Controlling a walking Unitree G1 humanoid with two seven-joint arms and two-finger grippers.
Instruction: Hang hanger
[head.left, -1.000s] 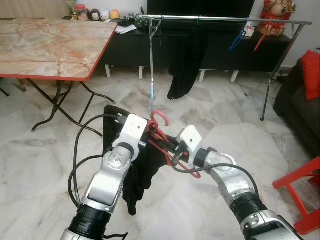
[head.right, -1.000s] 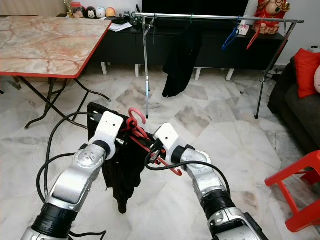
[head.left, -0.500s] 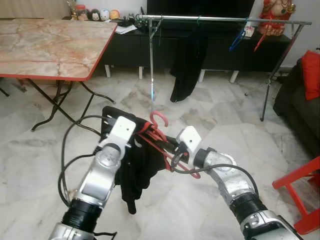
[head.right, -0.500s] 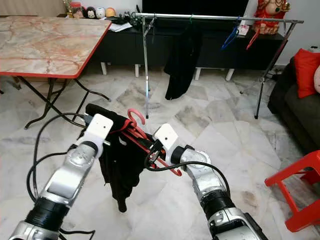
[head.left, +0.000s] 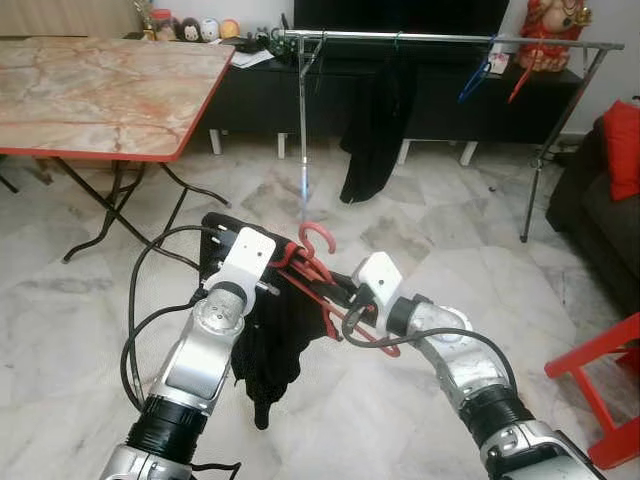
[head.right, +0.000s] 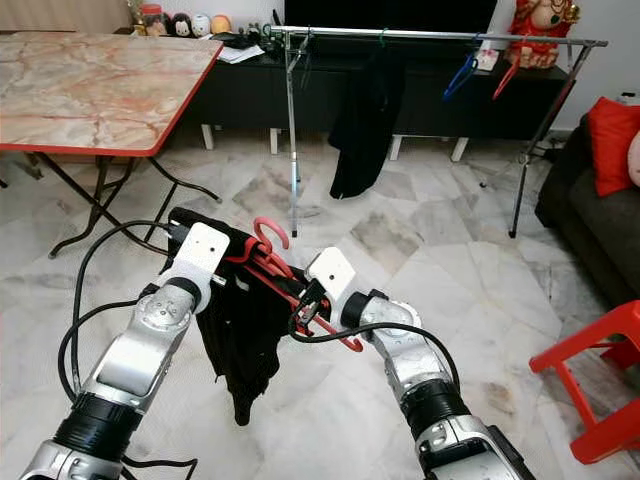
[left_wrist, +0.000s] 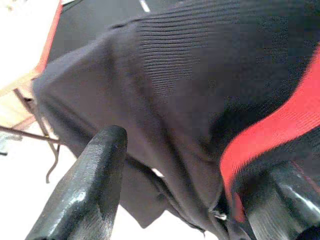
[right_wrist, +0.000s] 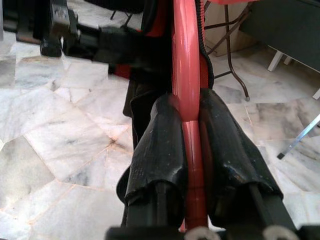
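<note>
A red hanger (head.left: 315, 237) is held low in front of me, and a black garment (head.left: 268, 345) droops from its left arm. My right gripper (head.left: 338, 292) is shut on the hanger's right arm; in the right wrist view its fingers (right_wrist: 160, 135) pinch the red bar (right_wrist: 186, 75). My left gripper (head.left: 282, 264) is at the hanger's left shoulder. In the left wrist view its fingers (left_wrist: 95, 175) stand apart, with the ribbed black cloth (left_wrist: 190, 75) and a red stretch of its trim just beyond them. The clothes rail (head.left: 450, 40) stands across the room ahead.
On the rail hang a black garment (head.left: 375, 120), a blue hanger (head.left: 478, 78) and a red hanger (head.left: 520, 80). A marble-topped folding table (head.left: 100, 90) stands to the left, a red chair (head.left: 610, 390) to the right, and a dark sofa with a red cushion (head.left: 622, 150) beyond it.
My left gripper drew leftward along the hanger, spreading the black garment, then came back slightly. The right gripper and the hanger stayed in place.
</note>
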